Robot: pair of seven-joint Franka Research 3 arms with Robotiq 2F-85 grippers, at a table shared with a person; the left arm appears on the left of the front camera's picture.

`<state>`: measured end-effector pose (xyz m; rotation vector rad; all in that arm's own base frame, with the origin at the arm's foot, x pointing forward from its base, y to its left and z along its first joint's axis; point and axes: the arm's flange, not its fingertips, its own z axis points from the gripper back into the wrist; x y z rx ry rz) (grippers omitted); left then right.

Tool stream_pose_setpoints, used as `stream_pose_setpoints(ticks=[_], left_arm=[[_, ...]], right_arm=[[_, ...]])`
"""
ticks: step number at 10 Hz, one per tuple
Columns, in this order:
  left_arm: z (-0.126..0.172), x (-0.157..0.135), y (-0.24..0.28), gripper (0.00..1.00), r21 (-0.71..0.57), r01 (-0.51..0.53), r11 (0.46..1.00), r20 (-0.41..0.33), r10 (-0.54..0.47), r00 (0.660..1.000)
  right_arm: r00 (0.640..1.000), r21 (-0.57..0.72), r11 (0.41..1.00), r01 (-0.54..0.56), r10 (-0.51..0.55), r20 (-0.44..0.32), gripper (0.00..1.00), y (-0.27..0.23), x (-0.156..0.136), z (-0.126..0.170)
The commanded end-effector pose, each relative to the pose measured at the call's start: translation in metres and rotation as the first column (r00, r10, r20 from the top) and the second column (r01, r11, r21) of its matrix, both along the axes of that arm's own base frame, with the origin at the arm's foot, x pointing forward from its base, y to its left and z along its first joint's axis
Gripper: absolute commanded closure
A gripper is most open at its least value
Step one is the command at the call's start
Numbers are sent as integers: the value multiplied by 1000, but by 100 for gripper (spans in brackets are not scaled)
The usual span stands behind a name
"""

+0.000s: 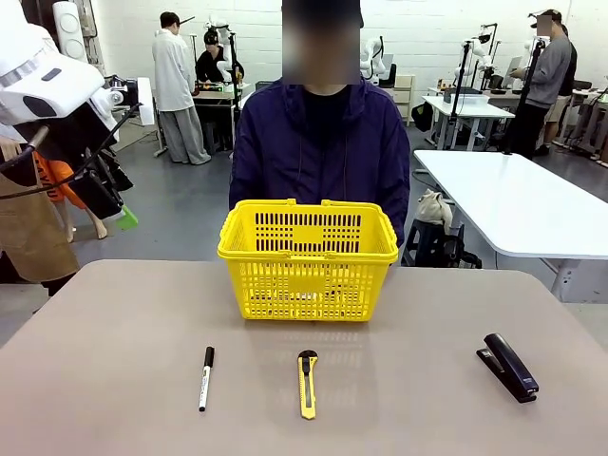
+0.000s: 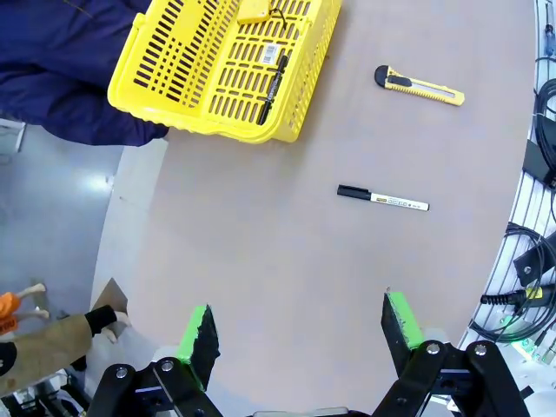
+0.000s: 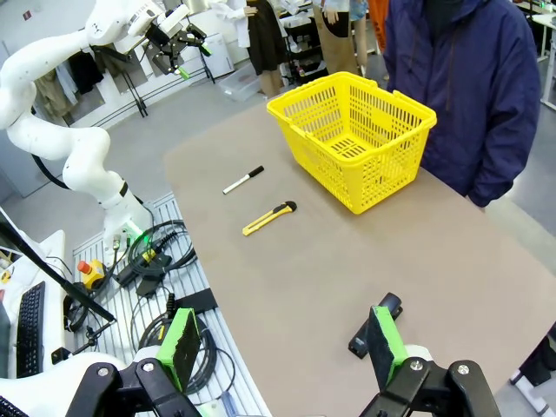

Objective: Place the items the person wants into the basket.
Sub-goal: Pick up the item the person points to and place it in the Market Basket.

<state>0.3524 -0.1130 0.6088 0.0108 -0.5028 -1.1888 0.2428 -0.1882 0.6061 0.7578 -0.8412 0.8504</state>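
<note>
Tabletop [image 3: 347, 261]: stapler [image 3: 388, 306] just beyond right fingers [image 3: 382, 347]

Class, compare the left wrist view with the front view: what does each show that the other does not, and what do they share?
Left wrist view adds: its own open green-padded fingers, plus a black pen and a yellow tape measure lying inside the basket. Front view adds: the black stapler on the right side of the table. Shared: the basket, the white marker, the utility knife and the person's navy jacket.
</note>
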Motion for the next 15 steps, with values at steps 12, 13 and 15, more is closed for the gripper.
stream_pose_setpoints(ticks=[12,13,15], left_arm=[[9,-78,248,3,-558,161,814,6,-190,982],[8,-77,257,3,-554,154,818,-15,-195,981],[6,-80,258,3,-577,159,801,-9,-201,980]], right_arm=[[1000,24,1000,-12,11,26,0,0,2,2],[1000,24,1000,-12,11,26,0,0,2,2],[1000,24,1000,-12,11,26,0,0,2,2]])
